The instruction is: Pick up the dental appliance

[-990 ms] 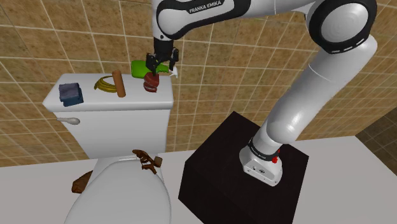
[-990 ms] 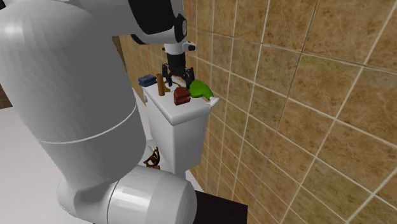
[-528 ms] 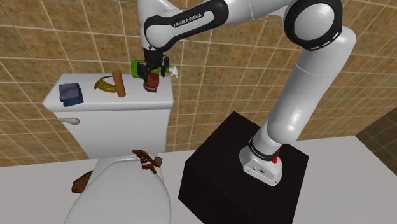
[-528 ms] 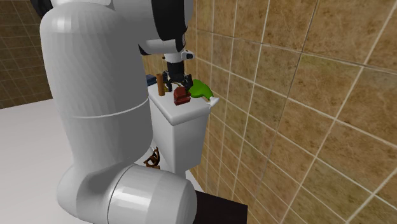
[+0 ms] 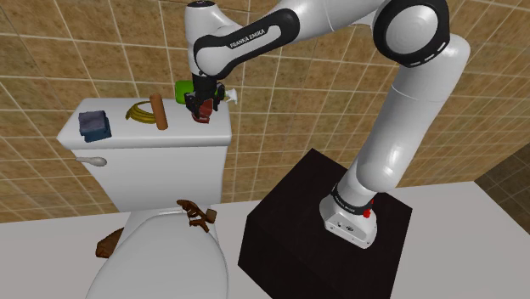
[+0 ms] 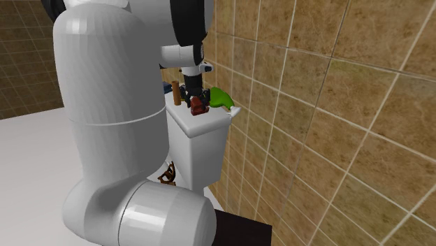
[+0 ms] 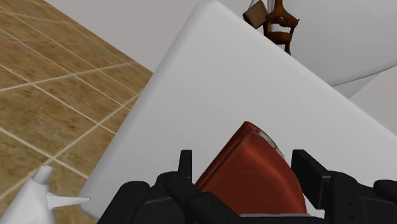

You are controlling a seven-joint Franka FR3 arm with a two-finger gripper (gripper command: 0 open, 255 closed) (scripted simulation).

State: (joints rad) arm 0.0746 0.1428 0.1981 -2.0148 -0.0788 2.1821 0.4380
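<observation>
The dental appliance (image 5: pixel 205 114) is a small dark red piece lying on the white toilet tank lid (image 5: pixel 127 133), near its end toward the shoulder view's right. My black gripper (image 5: pixel 202 105) points straight down onto it, and the fingers are open on its two sides. In the second exterior view the red appliance (image 6: pixel 198 107) sits under the gripper (image 6: pixel 195 98) at the lid's near end. From the wrist, the red piece (image 7: pixel 251 175) is between the two open fingers (image 7: pixel 185 167) of the gripper (image 7: pixel 245 163), still resting on the lid (image 7: pixel 210 83).
A green object (image 5: pixel 183 88) with a white tip lies just behind the appliance by the tiled wall. A brown cylinder (image 5: pixel 158 112), a banana (image 5: pixel 135 110) and a blue block (image 5: pixel 94 125) share the lid. Brown items (image 5: pixel 197 214) sit on the toilet cover below. The black stand (image 5: pixel 297 229) is at lower right.
The arm has swung lower and toward the shoulder view's left. The gripper came down around the red appliance, and its fingers have stayed open.
</observation>
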